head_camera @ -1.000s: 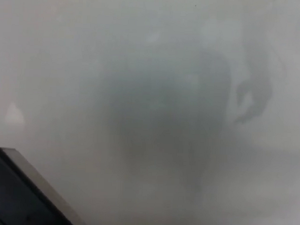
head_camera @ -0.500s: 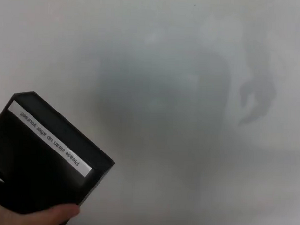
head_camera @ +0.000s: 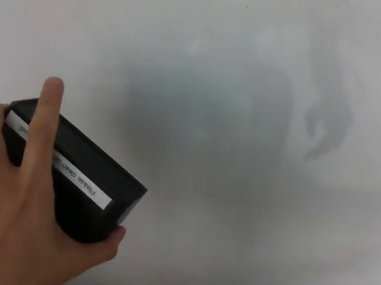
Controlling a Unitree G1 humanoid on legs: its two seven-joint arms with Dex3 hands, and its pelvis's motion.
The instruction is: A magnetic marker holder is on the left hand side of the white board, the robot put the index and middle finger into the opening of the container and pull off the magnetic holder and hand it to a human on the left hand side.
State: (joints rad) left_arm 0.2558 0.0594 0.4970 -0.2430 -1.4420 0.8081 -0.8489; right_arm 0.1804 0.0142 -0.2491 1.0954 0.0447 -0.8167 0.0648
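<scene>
Black plastic box, the magnetic marker holder (head_camera: 82, 182), sits lower left of frame, held in front of the whiteboard (head_camera: 243, 57) by a person's hand (head_camera: 25, 224). Places relative to a robot hand can't be given: neither robot hand shows, so you can't tell from this view whether either is wide, narrow or holding anything. Note that before you proceed.

Nearest the camera: the person's hand, palm over the holder's front face, one finger laid up across it past the top edge, thumb tucked under the lower right corner. The holder is tilted, its long edge running down to the right. Body is matte black, boxy, with crisp corners. A white label strip runs along one edge w/ small printed text, partly covered by the finger; "Please clean" is about all that reads.

Behind: whiteboard surface, glossy off-white, smooth, no marks legible. It carries a broad grey blurred reflection at centre and a darker hook-shaped smear upper right; can't tell what either is.

Step in hand, by my judgement: handover. The person appears to be taking the holder from the robot's hand; the pull-off from the board is done.

Next move calls for: person to take the holder away, leaving the robot's hand empty. The opening isn't visible from here.
</scene>
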